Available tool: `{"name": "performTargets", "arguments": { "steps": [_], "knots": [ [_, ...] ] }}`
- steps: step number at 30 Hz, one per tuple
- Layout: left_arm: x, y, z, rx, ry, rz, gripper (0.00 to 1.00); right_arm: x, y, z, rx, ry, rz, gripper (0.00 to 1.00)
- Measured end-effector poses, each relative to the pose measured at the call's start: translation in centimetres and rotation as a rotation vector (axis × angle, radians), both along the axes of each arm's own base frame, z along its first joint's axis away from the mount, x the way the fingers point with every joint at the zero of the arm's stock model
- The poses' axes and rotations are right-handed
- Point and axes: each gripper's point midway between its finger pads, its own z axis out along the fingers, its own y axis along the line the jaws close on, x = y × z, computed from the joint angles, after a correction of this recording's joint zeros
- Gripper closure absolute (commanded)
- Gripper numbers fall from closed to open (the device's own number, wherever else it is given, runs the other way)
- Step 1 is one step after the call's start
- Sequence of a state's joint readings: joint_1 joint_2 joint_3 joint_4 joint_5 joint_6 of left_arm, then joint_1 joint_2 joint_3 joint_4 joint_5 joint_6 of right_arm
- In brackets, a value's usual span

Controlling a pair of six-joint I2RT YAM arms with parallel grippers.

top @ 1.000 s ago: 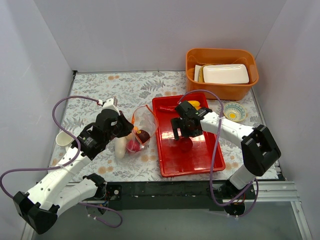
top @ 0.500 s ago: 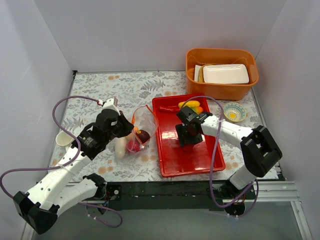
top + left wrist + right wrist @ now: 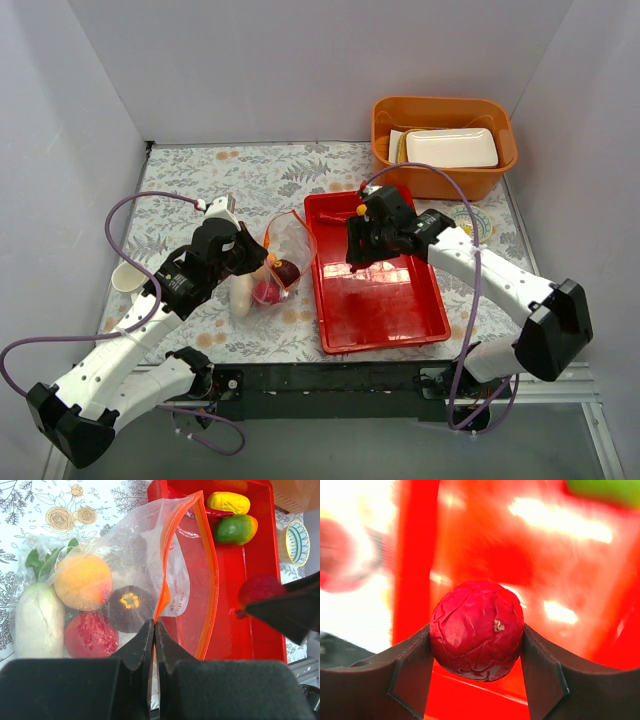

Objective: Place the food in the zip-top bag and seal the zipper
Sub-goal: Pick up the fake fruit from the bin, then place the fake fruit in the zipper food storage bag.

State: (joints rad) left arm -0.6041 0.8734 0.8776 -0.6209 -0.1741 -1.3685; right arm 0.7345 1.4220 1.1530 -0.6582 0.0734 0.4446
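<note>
My left gripper (image 3: 154, 626) is shut on the orange-red zipper (image 3: 212, 580) edge of the clear zip-top bag (image 3: 177, 575), holding its mouth open toward the red tray (image 3: 385, 305). The bag holds an orange fruit (image 3: 82, 581), a dark purple piece (image 3: 129, 607) and a red piece (image 3: 90, 635). A white oblong with green leaves (image 3: 32, 617) lies at its left side. My right gripper (image 3: 476, 635) is shut on a wrinkled red ball (image 3: 476, 630) above the tray. It also shows in the left wrist view (image 3: 260, 589). In the top view the bag (image 3: 285, 245) sits left of the tray.
A yellow piece (image 3: 228, 502), a green-orange piece (image 3: 236, 528) and a red chilli (image 3: 218, 513) lie at the tray's far end. An orange tub (image 3: 445, 180) with a white foam tray (image 3: 451, 148) stands at the back right. A patterned bowl (image 3: 294, 542) sits right of the tray.
My right gripper closed on the red ball on the tray floor and lifted it up and toward the tray's far left. The left arm and bag have not moved.
</note>
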Motion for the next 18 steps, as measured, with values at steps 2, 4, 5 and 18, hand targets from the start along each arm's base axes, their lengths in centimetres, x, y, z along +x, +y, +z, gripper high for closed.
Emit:
{"name": "performTargets", "arguments": {
  "steps": [2, 4, 5, 18],
  "knots": [
    [0.0, 0.0, 0.0, -0.001, 0.001, -0.002, 1.0, 0.5, 1.2, 2.8, 0.09, -0.055, 0.017, 0.52],
    [0.0, 0.0, 0.0, -0.002, 0.001, -0.002, 1.0, 0.7, 2.5, 5.5, 0.183, -0.107, 0.042, 0.52],
    [0.0, -0.1, 0.0, -0.003, 0.001, -0.003, 1.0, 0.8, 3.0, 6.5, 0.216, -0.125, 0.052, 0.51],
    [-0.2, -0.3, 0.0, -0.009, 0.009, -0.018, 1.0, 0.4, 10.8, 10.5, 0.411, -0.162, 0.243, 0.47]
  ]
}}
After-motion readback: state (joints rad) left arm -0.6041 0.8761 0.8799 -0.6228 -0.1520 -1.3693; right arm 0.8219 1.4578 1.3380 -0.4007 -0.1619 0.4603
